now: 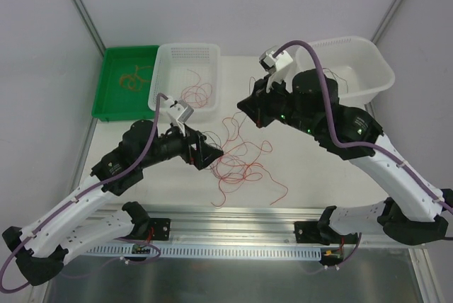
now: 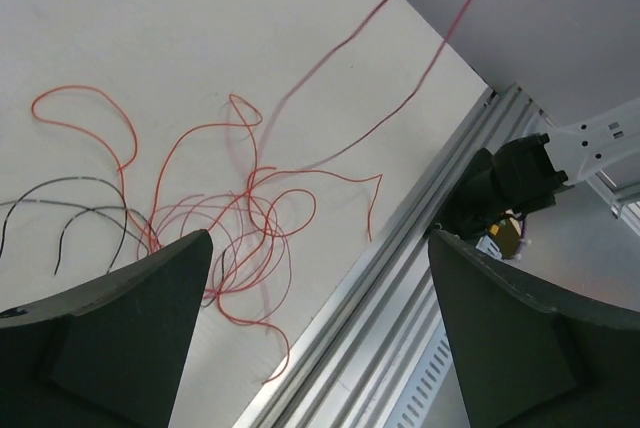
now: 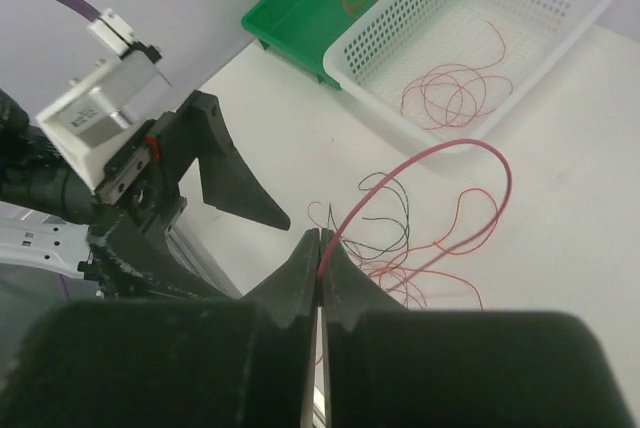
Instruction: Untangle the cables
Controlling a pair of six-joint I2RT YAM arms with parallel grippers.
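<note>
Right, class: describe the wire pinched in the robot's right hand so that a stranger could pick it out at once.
On the white table, a tangle of thin red and black wires lies before the white perforated basket. The right hand is shut close by. The red wire pinched there alone rises off the table in a tall arch; its neighbours lie flat.

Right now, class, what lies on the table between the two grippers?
Loose red cables, between left gripper and right gripper; the top view shows it.
</note>
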